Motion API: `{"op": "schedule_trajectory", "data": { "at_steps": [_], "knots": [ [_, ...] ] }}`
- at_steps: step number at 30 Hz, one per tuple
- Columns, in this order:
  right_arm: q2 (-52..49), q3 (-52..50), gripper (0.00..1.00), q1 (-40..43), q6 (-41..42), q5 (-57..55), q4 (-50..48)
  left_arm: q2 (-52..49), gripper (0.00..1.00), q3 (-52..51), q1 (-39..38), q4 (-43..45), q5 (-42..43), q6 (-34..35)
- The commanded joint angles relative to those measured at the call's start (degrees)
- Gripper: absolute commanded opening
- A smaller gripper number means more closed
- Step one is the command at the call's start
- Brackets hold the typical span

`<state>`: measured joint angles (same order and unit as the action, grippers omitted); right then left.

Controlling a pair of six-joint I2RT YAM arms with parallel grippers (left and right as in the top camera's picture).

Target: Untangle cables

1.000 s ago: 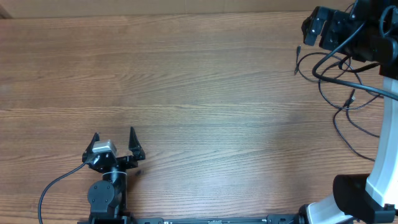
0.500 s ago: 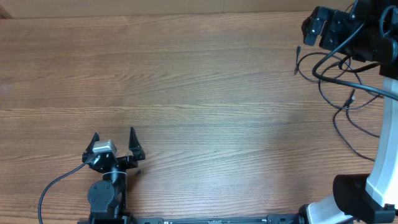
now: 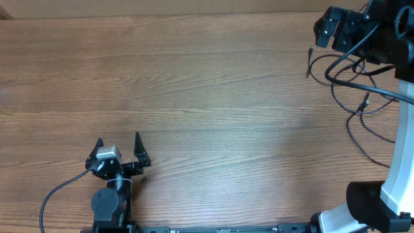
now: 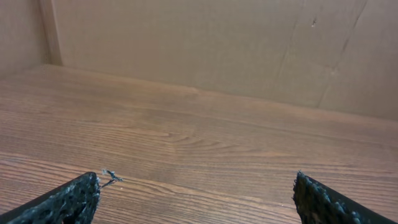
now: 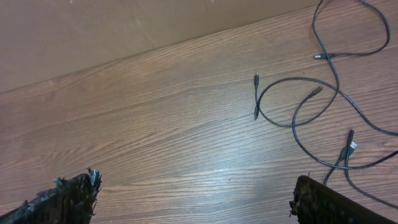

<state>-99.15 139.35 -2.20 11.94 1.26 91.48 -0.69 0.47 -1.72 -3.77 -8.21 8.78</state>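
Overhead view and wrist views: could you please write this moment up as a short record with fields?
cables: overlapping loops lying on the table, far right
left gripper: open, empty, front left, far from the cables
right gripper: open, empty, above the table, cables at the right of its view
task state: no cable grasped yet
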Motion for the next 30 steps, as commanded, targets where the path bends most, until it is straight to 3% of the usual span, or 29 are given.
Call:
{"op": "schedule_trajectory", "data": {
  "at_steps": [1,13,30],
  "knots": [
    [0.8,0.5,1.00,0.0,0.0,-0.1,-0.2,0.5,1.00,-0.1,0.6,-0.1,0.2,-0.9],
    [2.2,0.5,1.00,0.0,-0.2,-2.2,1.4,0.4,1.00,-0.1,0.6,-0.1,0.2,-0.9],
    [8.5,0.5,1.00,-1.9,0.2,-1.6,-6.8,0.4,1.00,-0.1,0.6,-0.1,0.2,-0.9]
  ]
}}
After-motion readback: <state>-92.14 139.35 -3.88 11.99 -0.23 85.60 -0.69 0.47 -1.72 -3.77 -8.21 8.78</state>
